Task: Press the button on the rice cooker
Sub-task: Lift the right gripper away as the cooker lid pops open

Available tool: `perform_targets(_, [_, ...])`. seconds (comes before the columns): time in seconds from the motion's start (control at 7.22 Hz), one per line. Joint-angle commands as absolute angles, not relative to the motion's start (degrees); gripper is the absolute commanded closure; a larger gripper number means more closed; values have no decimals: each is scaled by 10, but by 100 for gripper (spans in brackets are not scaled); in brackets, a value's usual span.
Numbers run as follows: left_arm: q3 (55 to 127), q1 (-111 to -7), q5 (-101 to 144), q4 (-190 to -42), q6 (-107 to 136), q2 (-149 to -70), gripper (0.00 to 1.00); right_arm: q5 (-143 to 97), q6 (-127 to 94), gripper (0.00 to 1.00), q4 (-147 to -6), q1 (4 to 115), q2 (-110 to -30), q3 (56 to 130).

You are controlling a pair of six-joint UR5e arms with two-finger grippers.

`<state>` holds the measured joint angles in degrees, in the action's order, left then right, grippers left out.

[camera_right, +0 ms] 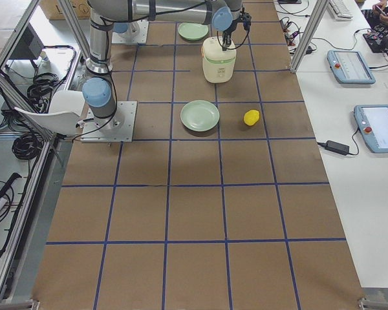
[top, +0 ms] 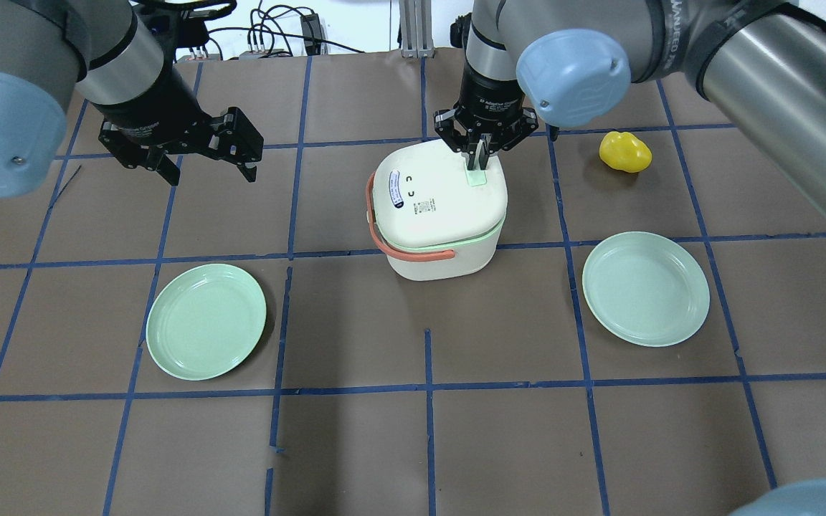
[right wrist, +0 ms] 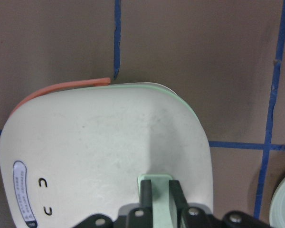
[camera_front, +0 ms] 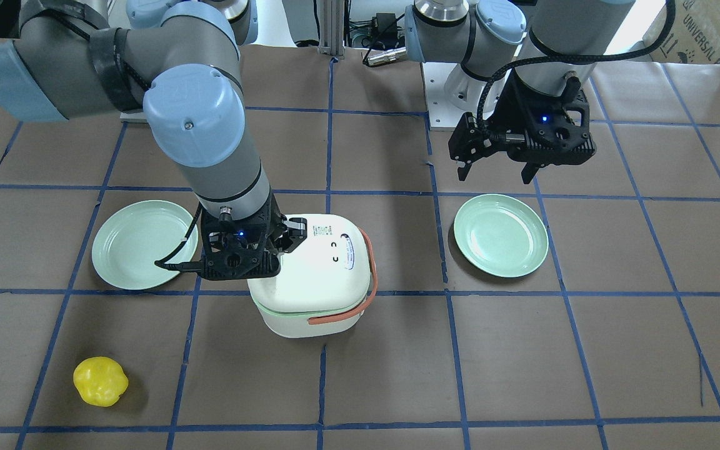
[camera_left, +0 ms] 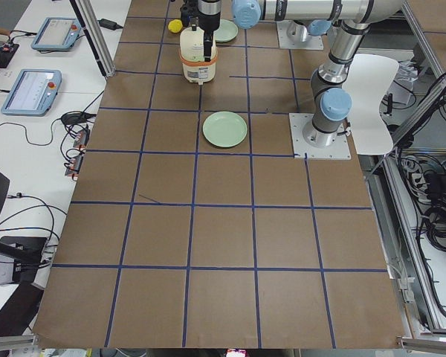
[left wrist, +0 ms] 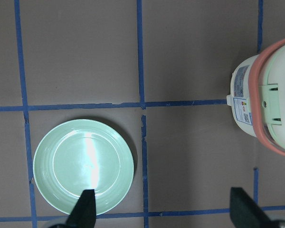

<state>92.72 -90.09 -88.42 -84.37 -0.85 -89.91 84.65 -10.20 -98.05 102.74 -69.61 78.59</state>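
The white rice cooker (top: 442,208) with its orange strap handle stands mid-table, lid closed. It also shows in the front view (camera_front: 316,275) and the right wrist view (right wrist: 99,142). A pale green button (top: 476,177) sits at the lid's edge, on the right side. My right gripper (top: 480,152) points straight down onto it, fingers almost together. In the right wrist view (right wrist: 160,199) the fingertips sit on the button (right wrist: 155,183). My left gripper (top: 201,161) hangs open and empty above the table, left of the cooker; its wrist view shows the cooker's side (left wrist: 266,104).
A pale green plate (top: 206,320) lies near-left of the cooker and another (top: 646,288) near-right. A yellow toy pepper (top: 624,152) lies right of the right gripper. The brown table cover has blue tape grid lines.
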Motion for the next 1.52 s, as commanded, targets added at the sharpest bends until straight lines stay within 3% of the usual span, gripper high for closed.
perform_targets(0.0, [927,-901,-884,-844,-9,-899,0,850,-103,28,-883,1026,-700,698])
perform_targets(0.14, [927,-901,-884,-844,-9,-899,0,876,-92,0,-882,1024,-708,684])
perform_targets(0.69, [927,-901,-884,-844,-9,-899,0,920,-29,0,-818,986,-808,742])
perform_targets(1.38, [927,-901,-884,-844,-9,-899,0,923,42,0,-816,938,-849,794])
